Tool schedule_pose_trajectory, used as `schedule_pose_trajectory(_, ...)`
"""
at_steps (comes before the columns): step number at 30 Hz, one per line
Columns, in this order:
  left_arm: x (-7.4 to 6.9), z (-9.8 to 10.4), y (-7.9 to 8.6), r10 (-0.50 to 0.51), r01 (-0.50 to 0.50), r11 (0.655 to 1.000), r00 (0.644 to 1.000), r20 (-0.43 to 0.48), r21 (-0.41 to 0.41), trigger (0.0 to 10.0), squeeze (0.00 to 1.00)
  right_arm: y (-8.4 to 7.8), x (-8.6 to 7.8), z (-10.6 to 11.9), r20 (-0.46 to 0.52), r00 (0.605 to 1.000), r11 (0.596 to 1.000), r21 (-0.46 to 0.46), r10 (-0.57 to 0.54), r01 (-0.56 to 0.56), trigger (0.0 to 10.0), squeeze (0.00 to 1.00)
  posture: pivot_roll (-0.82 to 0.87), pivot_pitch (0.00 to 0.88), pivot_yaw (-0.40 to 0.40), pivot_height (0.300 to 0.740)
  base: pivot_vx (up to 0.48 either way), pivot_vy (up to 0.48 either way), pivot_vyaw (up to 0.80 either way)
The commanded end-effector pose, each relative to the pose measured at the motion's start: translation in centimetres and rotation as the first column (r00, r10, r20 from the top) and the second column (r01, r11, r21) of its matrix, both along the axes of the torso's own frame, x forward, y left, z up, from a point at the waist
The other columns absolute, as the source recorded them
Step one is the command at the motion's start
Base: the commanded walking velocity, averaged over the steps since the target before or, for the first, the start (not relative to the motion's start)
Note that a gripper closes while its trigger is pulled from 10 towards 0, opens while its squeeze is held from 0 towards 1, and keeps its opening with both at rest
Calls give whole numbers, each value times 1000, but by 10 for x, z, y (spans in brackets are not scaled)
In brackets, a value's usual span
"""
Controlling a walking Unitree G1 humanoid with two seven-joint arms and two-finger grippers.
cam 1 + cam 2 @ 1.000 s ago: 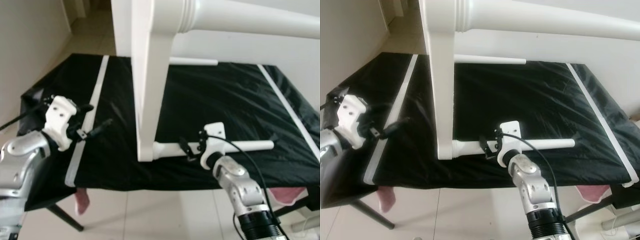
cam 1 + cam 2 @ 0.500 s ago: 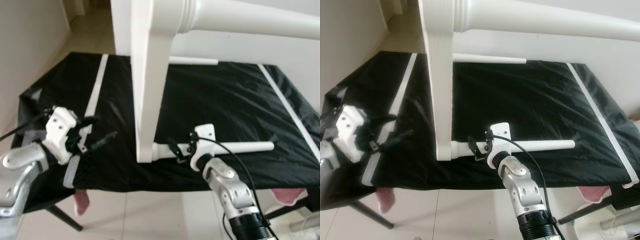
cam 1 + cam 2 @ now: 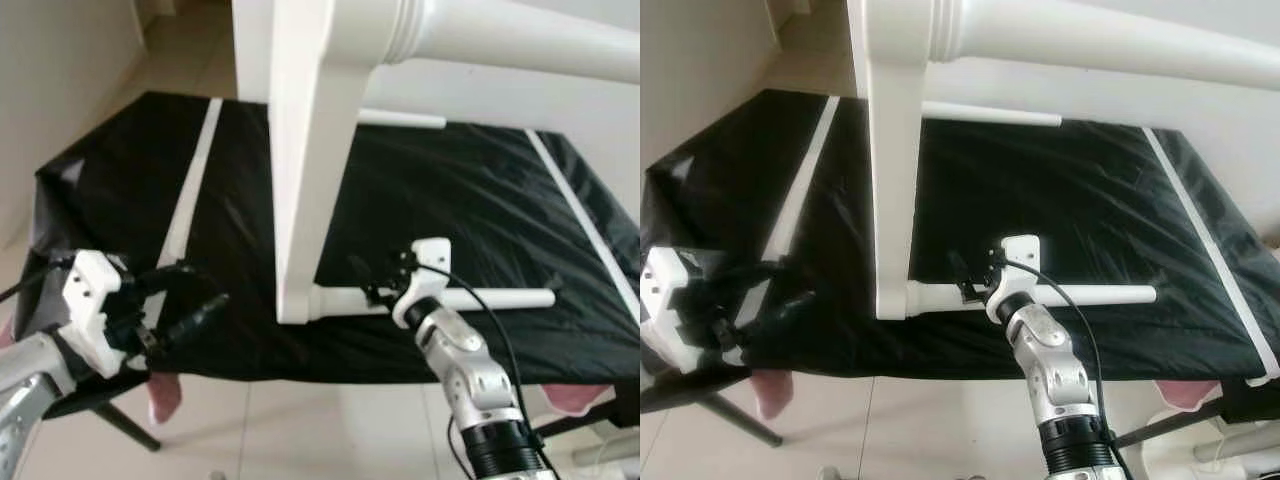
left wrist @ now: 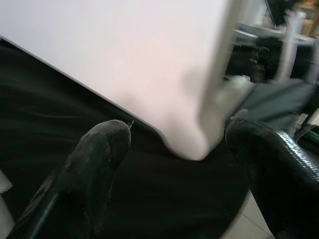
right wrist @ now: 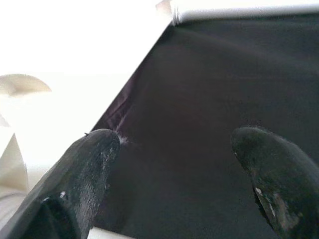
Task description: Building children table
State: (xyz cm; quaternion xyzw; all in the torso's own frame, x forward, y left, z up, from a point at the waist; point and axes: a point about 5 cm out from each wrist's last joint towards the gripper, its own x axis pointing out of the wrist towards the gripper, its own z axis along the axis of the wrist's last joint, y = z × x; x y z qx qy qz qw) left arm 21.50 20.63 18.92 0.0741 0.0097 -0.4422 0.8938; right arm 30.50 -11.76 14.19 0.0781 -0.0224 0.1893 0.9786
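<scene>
A white table panel (image 3: 308, 150) stands on edge on the black cloth (image 3: 470, 210). One round white leg (image 3: 520, 45) juts right from its top. A second leg (image 3: 470, 298) lies along the cloth from its lower corner, and a third (image 3: 400, 118) shows behind. My right gripper (image 3: 372, 284) is open and hovers just over the lower leg, close to where it meets the panel. In the right wrist view its fingers (image 5: 87, 169) frame cloth and the panel's edge, holding nothing. My left gripper (image 3: 192, 296) is open at the near left edge, pointing toward the panel's lower corner (image 4: 192, 144).
White stripes (image 3: 190, 190) run across the cloth at left and right. Pink fabric (image 3: 165, 398) hangs below the near edge, above a dark stand leg (image 3: 125, 430) and tiled floor. A wall closes the left side.
My left arm has dropped back toward the near left edge of the cloth. The right gripper has stayed by the lower leg's joint. The camera has shifted slightly.
</scene>
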Motion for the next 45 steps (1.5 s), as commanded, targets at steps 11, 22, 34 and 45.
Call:
schedule_pose_trajectory(11,4,-4,-67,12,-2,991,997,73,-136,10000,0,-13,4,9,75,994,996,37,-80,78,10000,0,117,80,-97,740,0,0,0)
schedule_pose_trajectory(22,7,1,-86,125,-97,978,982,142,-186,10000,0,-20,-1,12,142,983,993,18,-116,114,10000,0,121,83,-89,740,0,0,0)
schedule_pose_trajectory(34,-2,-9,-92,74,-56,994,976,203,-92,10000,0,-28,-4,11,167,976,990,1,-139,141,10000,0,111,95,-83,740,0,0,0)
schedule_pose_trajectory(45,-17,-22,-83,-45,33,997,978,206,63,10000,0,-35,-3,9,178,970,985,-23,-164,170,10000,0,111,100,-88,740,0,0,0)
